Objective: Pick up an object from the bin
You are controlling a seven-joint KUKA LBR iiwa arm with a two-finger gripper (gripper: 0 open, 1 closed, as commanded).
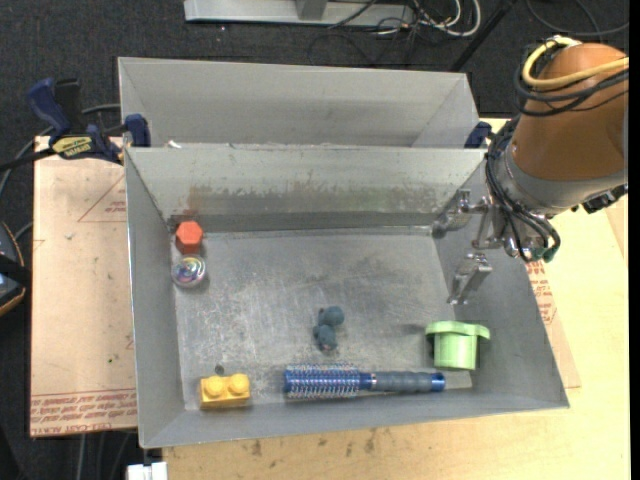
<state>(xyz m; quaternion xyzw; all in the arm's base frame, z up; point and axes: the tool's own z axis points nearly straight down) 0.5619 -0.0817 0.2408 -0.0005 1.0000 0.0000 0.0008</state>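
Nearest the hand (466,280), just toward the front of the bin (300,183) and apart from it, sits a light green round cup-like piece (458,345) with a wider rim. Further from the hand along the front wall lies a blue hairbrush (360,381), flat, its handle end near the green piece, and beyond its bristle end a yellow toy brick (225,389). A small blue-grey lump (328,328) lies mid-floor, while an orange block (188,234) and a shiny ball (189,272) sit farthest from the hand, together by the opposite wall.

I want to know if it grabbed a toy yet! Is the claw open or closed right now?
Gripper: open. It hangs close by the green cup.
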